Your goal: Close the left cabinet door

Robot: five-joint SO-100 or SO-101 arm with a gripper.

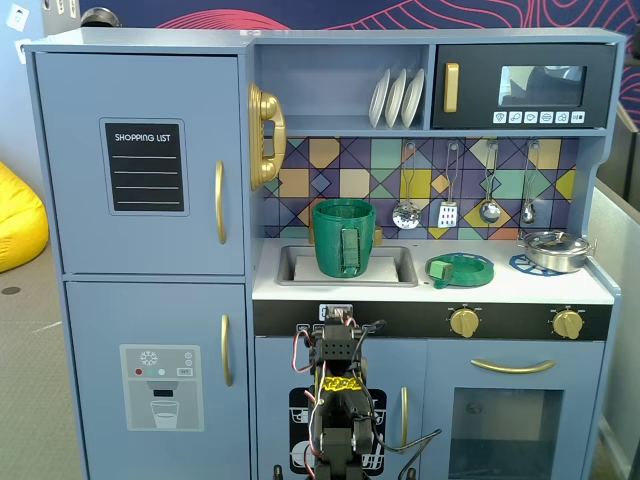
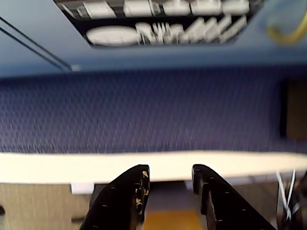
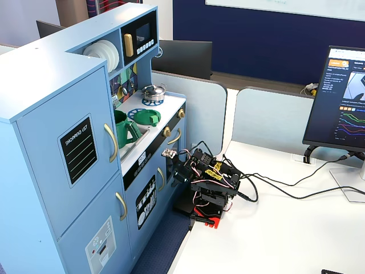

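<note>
Leftmost in a fixed view, two light-blue doors stack one above the other: the left cabinet door (image 1: 140, 165) fills the upper left of the frame, standing with its long axis vertical, shut flush with the cabinet face and facing the camera. It carries one black "SHOPPING LIST" label (image 1: 145, 166) and one curved gold handle (image 1: 219, 202) running vertically along its right edge. Below it sits the lower door (image 1: 155, 380) with a white dispenser graphic and its own gold handle.

Moving right, one gold toy telephone (image 1: 265, 136) hangs on the cabinet side, three white plates (image 1: 396, 97) stand on the shelf, and one green pot (image 1: 343, 237) sits in the sink (image 1: 395, 268). Four utensils hang on the tiled wall. One microwave (image 1: 524, 86) fills the upper right, with two gold knobs lower down on the stove front.

At bottom centre the arm (image 1: 338, 400) is folded low in front of the kitchen, well apart from the upper door. In the wrist view, the gripper (image 2: 170, 175) enters from the bottom edge, its two black fingers parted with nothing between them.
</note>
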